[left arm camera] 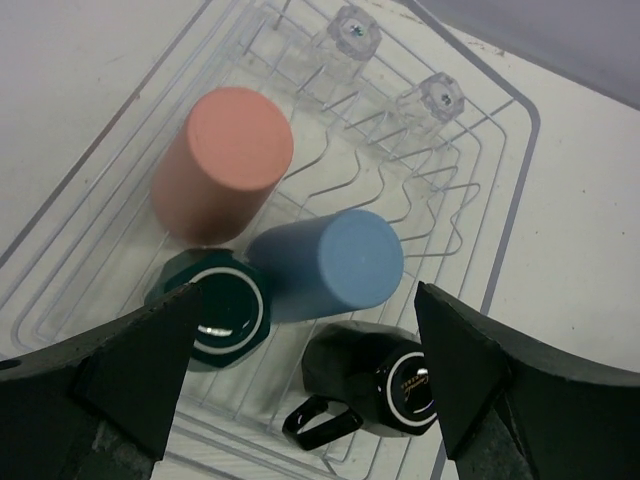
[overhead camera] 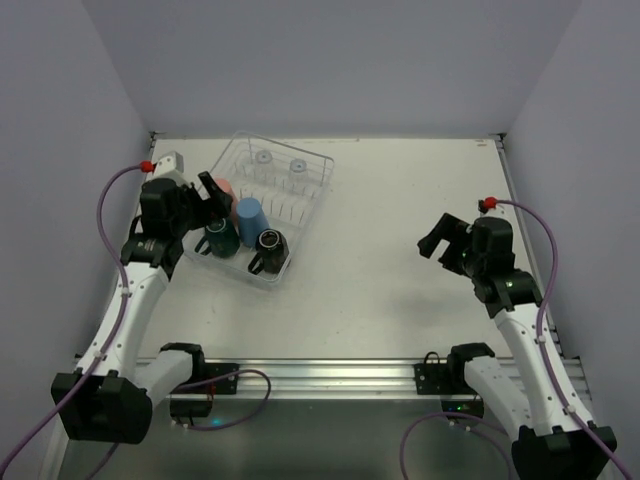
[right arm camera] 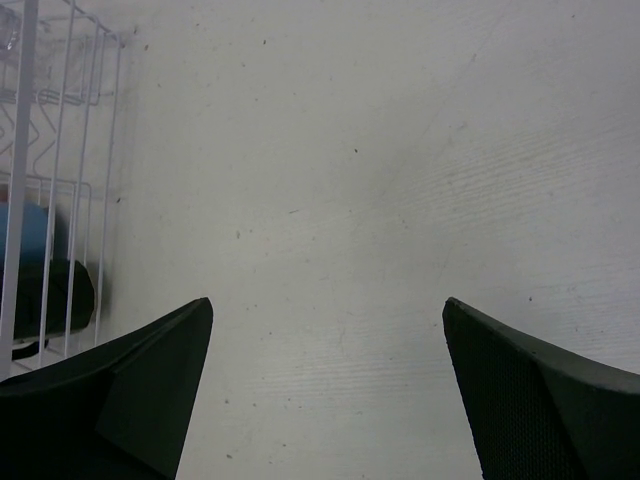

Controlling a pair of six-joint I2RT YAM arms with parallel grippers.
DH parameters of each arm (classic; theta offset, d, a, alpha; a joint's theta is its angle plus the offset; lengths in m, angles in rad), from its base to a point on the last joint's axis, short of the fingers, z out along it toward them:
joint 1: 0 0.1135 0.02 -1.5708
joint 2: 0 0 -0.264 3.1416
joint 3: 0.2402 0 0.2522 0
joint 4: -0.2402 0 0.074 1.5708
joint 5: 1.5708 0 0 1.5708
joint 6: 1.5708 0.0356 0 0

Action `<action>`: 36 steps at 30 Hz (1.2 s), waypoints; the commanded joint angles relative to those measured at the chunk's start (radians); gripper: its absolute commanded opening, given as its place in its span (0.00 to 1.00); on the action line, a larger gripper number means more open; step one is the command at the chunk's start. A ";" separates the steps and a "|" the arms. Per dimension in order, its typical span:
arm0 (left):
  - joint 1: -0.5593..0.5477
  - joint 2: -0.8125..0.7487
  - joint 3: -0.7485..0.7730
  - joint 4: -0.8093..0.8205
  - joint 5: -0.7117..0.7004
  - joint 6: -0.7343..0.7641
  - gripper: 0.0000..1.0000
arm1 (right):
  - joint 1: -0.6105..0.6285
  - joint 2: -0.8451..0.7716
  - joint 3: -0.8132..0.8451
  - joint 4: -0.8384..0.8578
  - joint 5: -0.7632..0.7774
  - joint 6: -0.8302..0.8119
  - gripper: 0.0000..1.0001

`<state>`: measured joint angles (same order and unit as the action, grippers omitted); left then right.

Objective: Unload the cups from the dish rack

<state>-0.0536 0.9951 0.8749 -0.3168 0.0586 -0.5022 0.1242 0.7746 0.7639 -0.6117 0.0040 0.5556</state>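
Left gripper: wide open and empty. It hovers over the near end of the rack, above the pink cup, likely lining up a first pick.
Right gripper: wide open and empty, over bare table, well apart from the rack. This probably keeps the set-down area free.
Rack position: left part of the table, at a slant.
Rack contents, near end: pink cup and blue cup, both tilted against the prongs, bases up. Teal mug and black mug just beside them, bases up.
Rack contents, far end: two glasses, inverted, apart from the others.
Reason for placement: mouths down, presumably to drain.
Unloaded: none yet; all six pieces are in the rack.
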 commanded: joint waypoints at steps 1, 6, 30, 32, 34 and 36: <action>0.006 0.068 0.145 -0.004 0.098 0.079 0.91 | 0.002 0.008 0.035 0.036 -0.048 -0.019 0.99; 0.006 0.236 0.315 -0.001 0.171 0.142 0.88 | 0.002 0.022 0.041 0.055 -0.094 -0.022 0.99; -0.262 0.979 0.991 -0.051 0.104 0.358 0.74 | 0.002 0.060 0.040 0.073 -0.128 -0.063 0.99; -0.264 1.042 1.030 -0.079 0.099 0.369 0.72 | 0.002 0.060 0.034 0.078 -0.130 -0.068 0.99; -0.267 1.097 1.088 -0.096 0.107 0.386 0.72 | 0.002 0.063 0.026 0.084 -0.130 -0.069 0.99; -0.270 1.152 1.133 -0.131 0.116 0.398 0.73 | 0.002 0.068 0.020 0.087 -0.130 -0.072 0.99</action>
<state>-0.3157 2.0995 1.9179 -0.3855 0.1604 -0.1528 0.1242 0.8360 0.7685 -0.5591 -0.1013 0.5068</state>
